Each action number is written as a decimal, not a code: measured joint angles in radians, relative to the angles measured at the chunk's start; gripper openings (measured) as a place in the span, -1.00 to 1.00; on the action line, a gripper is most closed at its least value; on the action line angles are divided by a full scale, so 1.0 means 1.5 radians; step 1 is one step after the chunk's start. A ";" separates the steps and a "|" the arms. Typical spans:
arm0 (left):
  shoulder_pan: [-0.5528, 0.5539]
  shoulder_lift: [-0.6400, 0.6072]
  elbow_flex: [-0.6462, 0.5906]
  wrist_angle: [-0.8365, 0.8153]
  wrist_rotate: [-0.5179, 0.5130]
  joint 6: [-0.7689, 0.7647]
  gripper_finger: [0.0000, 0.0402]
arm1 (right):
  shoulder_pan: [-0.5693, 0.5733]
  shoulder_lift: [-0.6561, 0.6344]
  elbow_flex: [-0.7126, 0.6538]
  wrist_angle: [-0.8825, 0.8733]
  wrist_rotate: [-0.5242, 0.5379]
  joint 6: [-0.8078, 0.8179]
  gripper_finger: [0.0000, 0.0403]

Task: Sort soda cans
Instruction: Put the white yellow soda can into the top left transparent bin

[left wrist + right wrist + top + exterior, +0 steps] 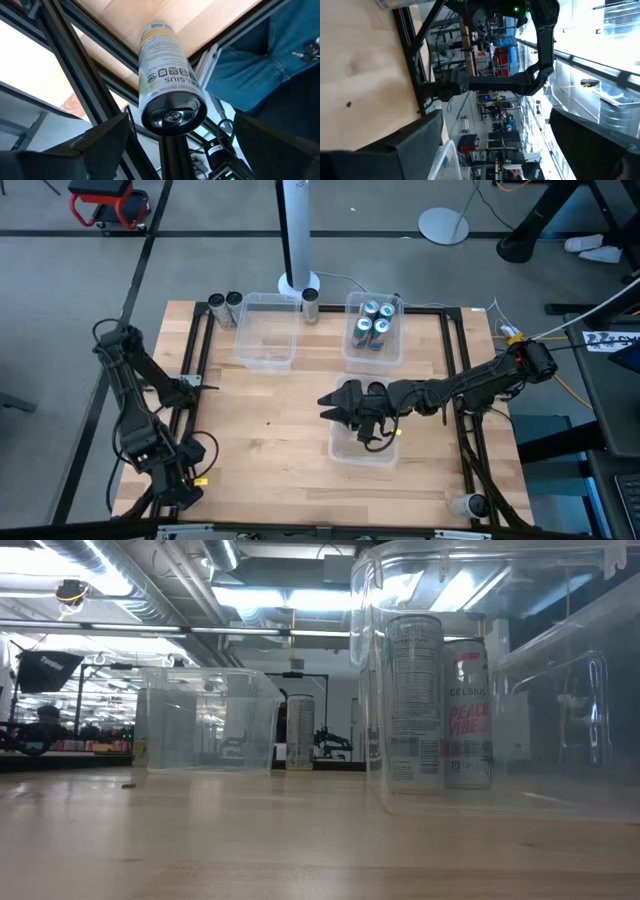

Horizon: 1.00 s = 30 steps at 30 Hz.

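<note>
Four blue-and-silver cans [372,328] stand in the far right clear bin [349,352]. Two dark cans [225,307] stand at the far left, and one can [310,304] stands between the two far bins. Two cans [415,700] stand in the near bin [362,452]. My right gripper [328,408] hovers open and empty over that bin's left edge. My left gripper [190,480] is open at the near left corner. A white-and-yellow can [167,75] stands ahead of it on the wood beside black frame rails, between the spread fingers and touching neither.
The far left bin [265,330] holds nothing. One more can [467,504] stands just inside the frame at the near right corner. Black frame rails [470,430] run along the table's sides. A person's blue trouser leg [260,65] shows beside the left gripper. Bare wood lies at the table's middle left.
</note>
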 joint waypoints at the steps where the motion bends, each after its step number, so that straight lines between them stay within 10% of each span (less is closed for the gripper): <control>1: -0.003 0.002 0.000 0.001 0.000 0.001 0.73 | 0.000 0.000 0.000 -0.002 -0.001 0.006 0.81; 30: -0.067 0.132 -0.001 0.033 0.005 0.122 0.73 | 0.043 -0.014 0.000 -0.009 -0.017 0.072 0.81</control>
